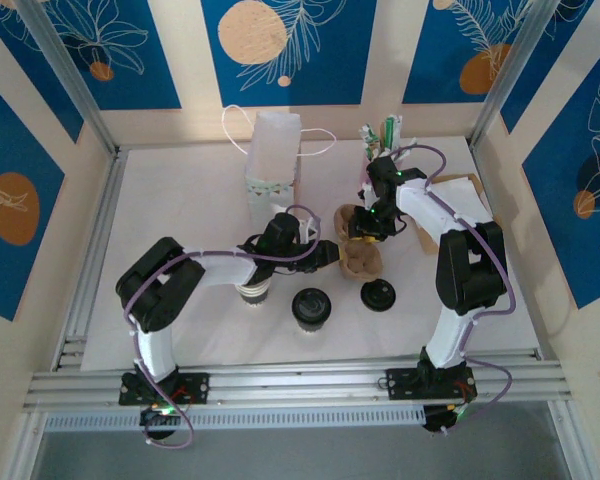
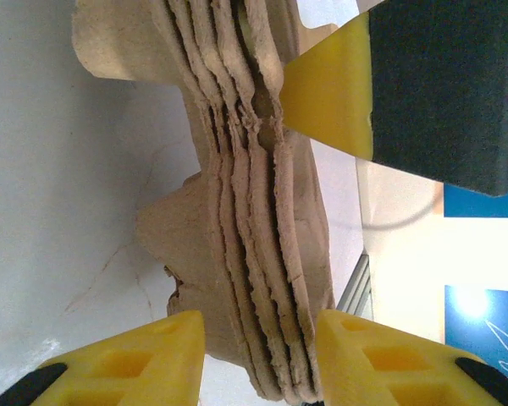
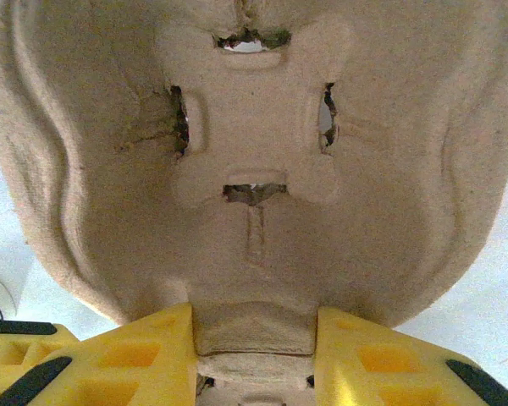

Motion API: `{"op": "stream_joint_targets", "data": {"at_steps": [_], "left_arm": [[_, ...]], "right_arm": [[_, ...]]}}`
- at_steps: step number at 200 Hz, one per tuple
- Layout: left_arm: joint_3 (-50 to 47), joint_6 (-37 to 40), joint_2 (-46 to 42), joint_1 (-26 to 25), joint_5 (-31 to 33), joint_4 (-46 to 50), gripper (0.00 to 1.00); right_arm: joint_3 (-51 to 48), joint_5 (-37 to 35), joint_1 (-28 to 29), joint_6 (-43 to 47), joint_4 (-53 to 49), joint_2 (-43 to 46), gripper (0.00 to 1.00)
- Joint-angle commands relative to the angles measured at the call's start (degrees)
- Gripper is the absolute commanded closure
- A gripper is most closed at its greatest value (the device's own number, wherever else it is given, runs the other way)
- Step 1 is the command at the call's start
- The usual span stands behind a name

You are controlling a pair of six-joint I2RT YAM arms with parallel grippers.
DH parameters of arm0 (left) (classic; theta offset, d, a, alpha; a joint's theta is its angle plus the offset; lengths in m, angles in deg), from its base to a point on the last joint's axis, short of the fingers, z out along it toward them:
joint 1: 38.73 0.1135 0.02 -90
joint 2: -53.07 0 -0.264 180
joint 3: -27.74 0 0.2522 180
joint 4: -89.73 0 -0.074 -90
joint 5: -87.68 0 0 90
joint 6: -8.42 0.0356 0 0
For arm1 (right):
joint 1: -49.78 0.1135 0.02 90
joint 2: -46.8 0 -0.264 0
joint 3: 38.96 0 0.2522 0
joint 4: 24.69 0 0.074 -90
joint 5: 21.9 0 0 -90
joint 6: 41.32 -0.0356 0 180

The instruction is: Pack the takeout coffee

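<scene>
Right wrist: right tool clenched on carrier stack, edges cut off; left tool, grip unclear

No legible text, label, brand, number or sign is found in any view.

- White paper bag, upper centre of the top view: a printed band runs near its base, but the print is too small to read.
- Packets, right of the bag: green markings, too small to read.
- Blue wall panels, upper edge and sides of the frame: line drawings of leaves and orange discs, no characters.
- Black lids, centre of the frame: any embossing cannot be resolved.
- Pulp cup carrier, close up in the wrist views: moulded ribs and slots, no characters.
</scene>
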Motion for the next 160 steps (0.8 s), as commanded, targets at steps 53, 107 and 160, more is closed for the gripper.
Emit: {"op": "stream_joint_targets", "data": {"at_steps": [53, 107, 160], "left_arm": [[-0.5, -0.4, 1.5, -0.2, -1.4, -1.7, 0.65], [-1.2, -0.1, 0.3, 0.0, -1.0, -1.3, 0.65], [-1.3, 0.6, -1.1, 0.0, -0.6, 0.0, 0.64]], "right_arm": [[0.0, 2.7, -0.5, -0.4, 0.3, 2.0, 0.63], [-0.2, 2.6, -0.7, -0.3, 0.4, 1.9, 0.63], [-0.2, 2.8, -0.7, -0.3, 0.4, 1.7, 0.63]]}}
